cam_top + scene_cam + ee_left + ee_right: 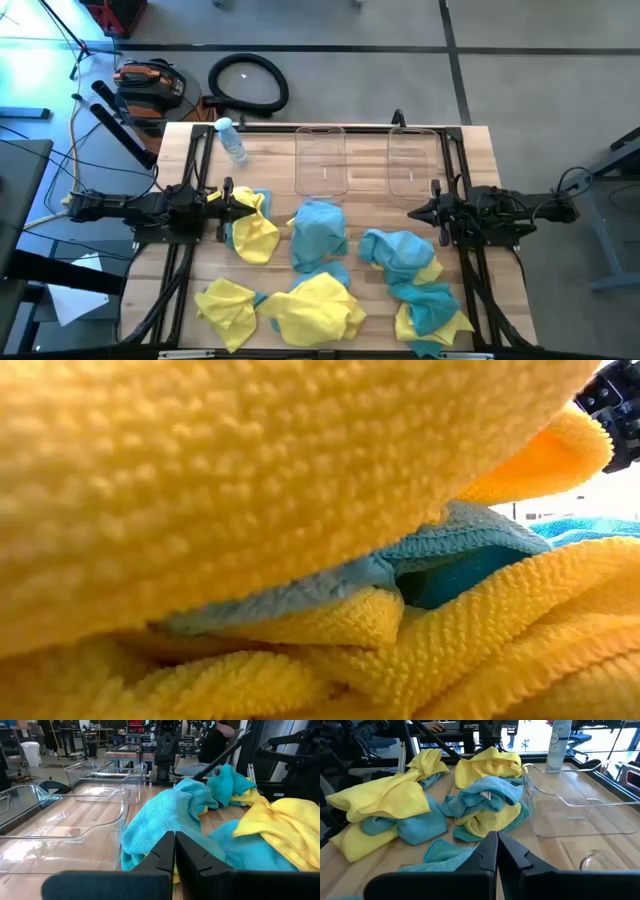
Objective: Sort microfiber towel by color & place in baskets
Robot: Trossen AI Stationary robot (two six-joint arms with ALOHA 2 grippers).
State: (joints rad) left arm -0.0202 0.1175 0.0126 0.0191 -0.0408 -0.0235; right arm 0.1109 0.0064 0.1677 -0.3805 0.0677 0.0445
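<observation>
Yellow and teal microfiber towels lie crumpled on the wooden table: a yellow and teal one (252, 228), a teal one (320, 235), a teal and yellow heap (400, 255), and more along the near edge (315, 308). Two clear tubs (321, 160) (412, 160) stand side by side at the far middle. My left gripper (236, 205) is shut and empty at the left towel's edge; it also shows in the left wrist view (175, 855). My right gripper (412, 212) is shut and empty, just beyond the right heap; it also shows in the right wrist view (496, 852).
A small clear bottle with a blue cap (230, 138) stands at the far left of the table. A yellow towel (250, 470) right in front of the low camera blocks most of that view. Bare wood shows between the tubs and the towels.
</observation>
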